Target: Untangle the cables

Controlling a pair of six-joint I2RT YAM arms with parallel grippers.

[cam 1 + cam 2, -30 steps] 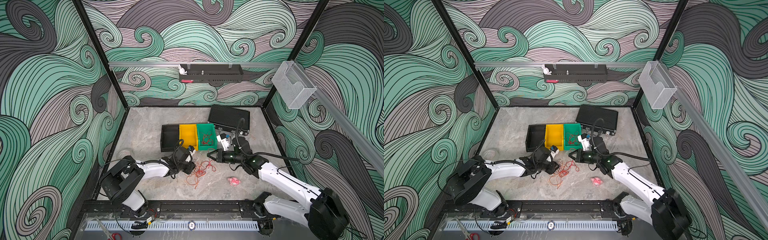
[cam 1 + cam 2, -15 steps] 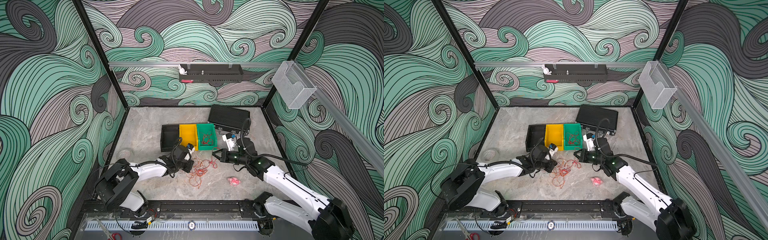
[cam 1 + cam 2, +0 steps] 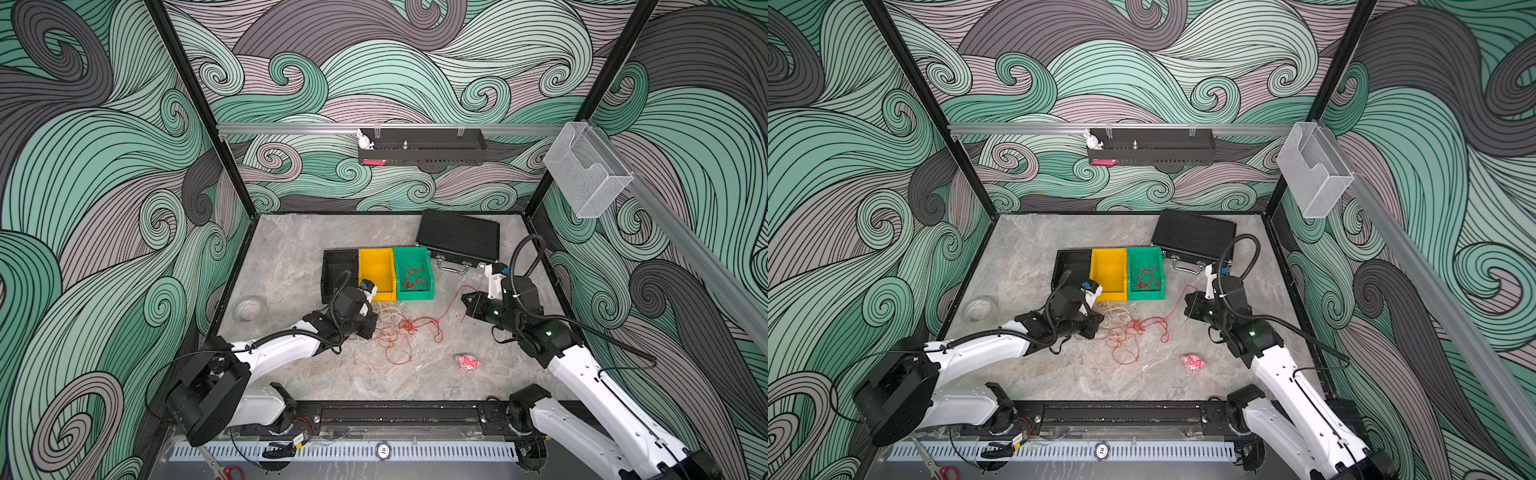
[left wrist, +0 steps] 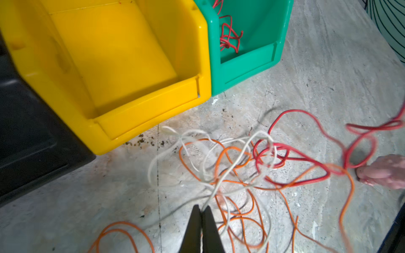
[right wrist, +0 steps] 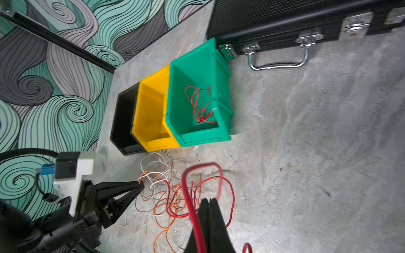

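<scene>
A robot test cell in a lab; patterned enclosure walls (image 3: 104,208); aluminium rail (image 3: 291,128); bench-mounted arms (image 3: 282,353).

Three bins (image 3: 376,251) at 12 o'clock, one case (image 3: 457,239) at 1, one tape roll (image 3: 249,308) at 9, one toy (image 3: 468,362) at 5. Cables (image 3: 409,327): three colours tangled at centre, one red bundle (image 3: 413,278) in green bin (image 3: 415,295).
</scene>
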